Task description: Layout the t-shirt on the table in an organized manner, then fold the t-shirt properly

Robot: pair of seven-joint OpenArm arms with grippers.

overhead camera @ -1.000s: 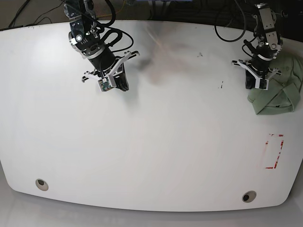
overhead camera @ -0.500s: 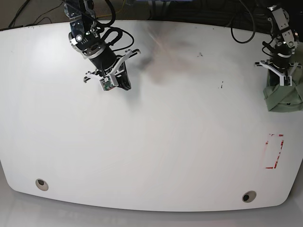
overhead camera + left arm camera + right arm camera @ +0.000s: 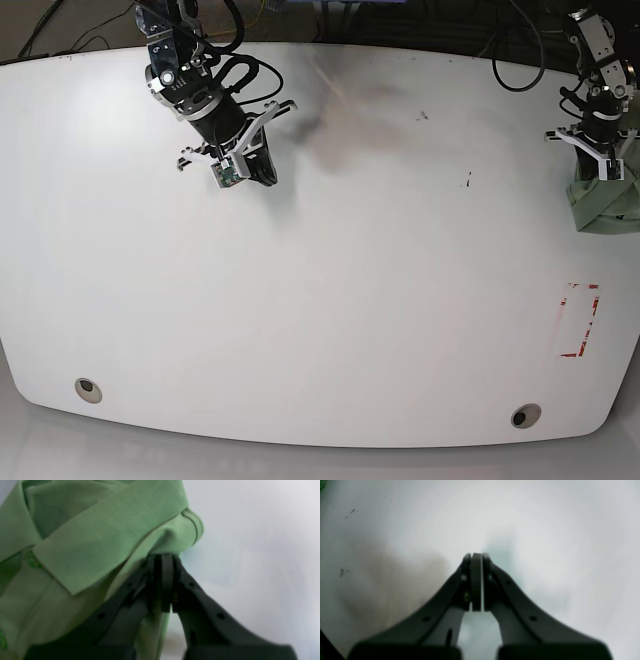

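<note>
The pale sage-green cloth t-shirt [image 3: 606,204] is bunched at the right edge of the white curved-edged table [image 3: 330,310], pinched in the left gripper [image 3: 162,562]. The right gripper [image 3: 476,560], jaws together and empty, is held near the far left edge; the middle lies bare.

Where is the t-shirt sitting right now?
In the base view the t-shirt is bunched at the table's far right edge, above the red tape marks. The left claw is shut on a fold of it.
</note>
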